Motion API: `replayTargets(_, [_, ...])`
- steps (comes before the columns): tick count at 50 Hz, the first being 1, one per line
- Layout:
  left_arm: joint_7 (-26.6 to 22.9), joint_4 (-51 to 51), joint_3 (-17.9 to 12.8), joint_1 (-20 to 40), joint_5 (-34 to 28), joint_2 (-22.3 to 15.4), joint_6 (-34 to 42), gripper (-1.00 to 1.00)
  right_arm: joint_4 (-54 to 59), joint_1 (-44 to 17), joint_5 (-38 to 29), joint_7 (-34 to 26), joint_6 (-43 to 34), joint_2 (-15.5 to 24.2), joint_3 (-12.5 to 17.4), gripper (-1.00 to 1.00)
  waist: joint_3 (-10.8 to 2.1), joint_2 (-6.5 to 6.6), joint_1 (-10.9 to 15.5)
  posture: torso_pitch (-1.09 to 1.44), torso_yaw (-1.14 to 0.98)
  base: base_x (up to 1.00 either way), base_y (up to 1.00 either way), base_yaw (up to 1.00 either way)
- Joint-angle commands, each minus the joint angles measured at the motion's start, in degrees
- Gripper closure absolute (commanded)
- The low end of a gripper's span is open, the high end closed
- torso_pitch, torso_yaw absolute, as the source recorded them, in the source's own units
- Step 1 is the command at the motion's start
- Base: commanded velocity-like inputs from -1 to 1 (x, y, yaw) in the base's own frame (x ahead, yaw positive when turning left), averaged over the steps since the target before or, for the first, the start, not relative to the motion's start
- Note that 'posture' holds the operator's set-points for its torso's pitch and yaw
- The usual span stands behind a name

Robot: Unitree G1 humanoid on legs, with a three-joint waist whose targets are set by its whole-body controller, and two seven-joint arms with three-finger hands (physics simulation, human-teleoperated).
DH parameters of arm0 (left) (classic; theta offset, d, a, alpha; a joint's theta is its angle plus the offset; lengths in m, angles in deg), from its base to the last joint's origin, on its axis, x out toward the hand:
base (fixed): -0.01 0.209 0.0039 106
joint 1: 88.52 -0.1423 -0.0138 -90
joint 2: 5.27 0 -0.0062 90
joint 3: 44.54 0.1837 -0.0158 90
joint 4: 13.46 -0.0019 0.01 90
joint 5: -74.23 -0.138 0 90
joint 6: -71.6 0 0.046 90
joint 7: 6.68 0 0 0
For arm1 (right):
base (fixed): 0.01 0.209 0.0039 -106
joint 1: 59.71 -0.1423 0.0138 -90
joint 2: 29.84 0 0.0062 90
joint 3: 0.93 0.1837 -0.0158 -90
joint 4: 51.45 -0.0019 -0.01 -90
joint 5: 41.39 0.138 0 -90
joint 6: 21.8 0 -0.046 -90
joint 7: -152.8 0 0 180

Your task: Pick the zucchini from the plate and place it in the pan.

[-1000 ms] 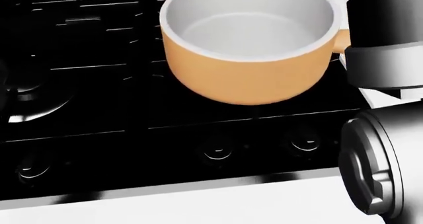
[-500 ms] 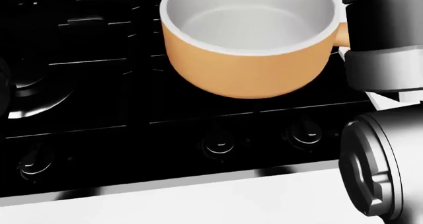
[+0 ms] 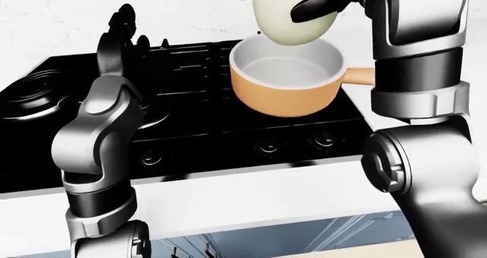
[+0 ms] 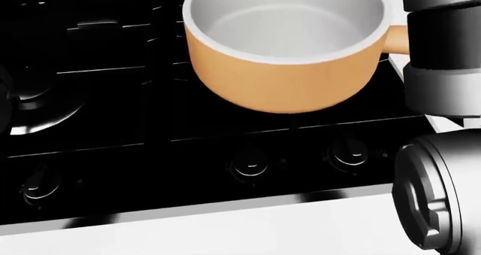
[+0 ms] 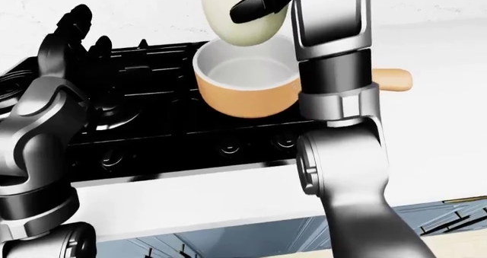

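My right hand (image 3: 310, 8) is shut on the zucchini (image 3: 280, 19), a pale cream-green oval. It holds the zucchini in the air just above the far rim of the pan (image 3: 289, 95). The pan is orange outside and white inside, empty, with its handle (image 3: 358, 75) pointing right. It stands on the black stove (image 3: 190, 127) and fills the top of the head view (image 4: 286, 88). My left hand (image 3: 121, 32) is raised over the stove's left side, fingers open and empty. The plate is not in view.
Stove knobs (image 4: 250, 165) run along the stove's near edge, above a white counter strip (image 4: 225, 227). A burner (image 3: 38, 95) sits at the stove's left. My right forearm (image 3: 418, 58) stands just right of the pan handle. White counter (image 5: 441, 58) lies to the right.
The head view first shifted slightly, so the camera moved. My right arm has moved right in that view, and a sliver of the zucchini now shows at the top edge above the pan.
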Motion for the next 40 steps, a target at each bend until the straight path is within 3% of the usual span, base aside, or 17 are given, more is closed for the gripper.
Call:
replayTargets(1, [0.04, 1.61, -0.55, 1.82, -0.12, -0.50, -1.61, -1.00, -2.84, -2.02, -0.57, -0.10, 1.10, 0.47, 0.34, 1.00, -1.75, -0.10, -0.15, 0.00, 0.00, 0.00, 0.00, 0.00])
replayTargets(11, [-0.20, 1.28, -0.38, 1.71, -0.41, -0.34, -2.10, -1.00, -9.36, 4.10, -2.13, -2.41, -1.17, 0.33, 0.06, 1.00, -1.80, -0.20, -0.10, 0.00, 0.00, 0.00, 0.00, 0.00])
replayTargets(18, [-0.23, 1.25, -0.48, 1.69, -0.41, -0.35, -2.01, -1.00, -8.62, 4.61, -2.49, -2.05, -0.16, 0.07, 0.49, 1.00, -2.02, -0.16, -0.14, 0.00, 0.00, 0.00, 0.00, 0.00])
replayTargets(40, [-0.07, 1.15, -0.66, 2.00, -0.10, -0.63, -1.87, -1.00, 3.43, 5.21, 1.46, 5.51, 12.07, -0.49, 1.72, 1.00, -2.21, -0.32, -0.23, 0.00, 0.00, 0.00, 0.00, 0.00])
